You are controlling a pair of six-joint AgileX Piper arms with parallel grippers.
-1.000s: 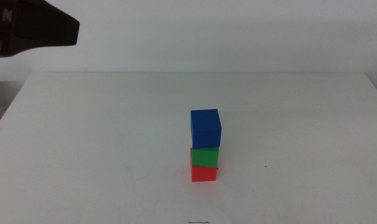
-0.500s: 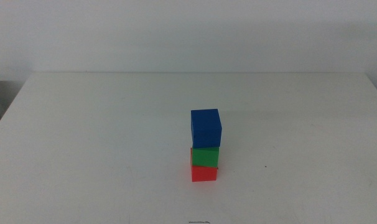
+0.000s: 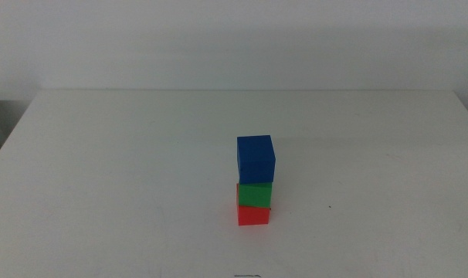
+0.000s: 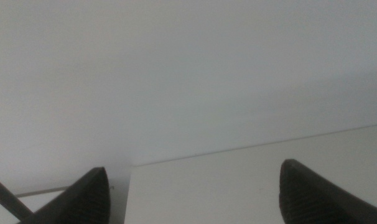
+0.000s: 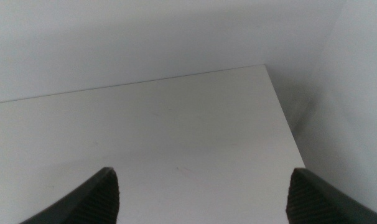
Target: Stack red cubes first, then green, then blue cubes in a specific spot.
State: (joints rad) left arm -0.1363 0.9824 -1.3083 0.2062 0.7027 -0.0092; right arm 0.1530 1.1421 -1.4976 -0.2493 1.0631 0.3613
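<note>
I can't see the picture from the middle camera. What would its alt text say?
A stack of three small cubes stands on a white table: the blue cube on top, the green cube in the middle, the red cube at the bottom. No robot arm or gripper appears in this view, and a plain pale wall lies behind the table.

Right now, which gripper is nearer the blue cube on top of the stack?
Cannot tell. The left gripper and right gripper both sit outside the middle view, open, and neither wrist view shows the blue cube, which tops the green cube and red cube.
</note>
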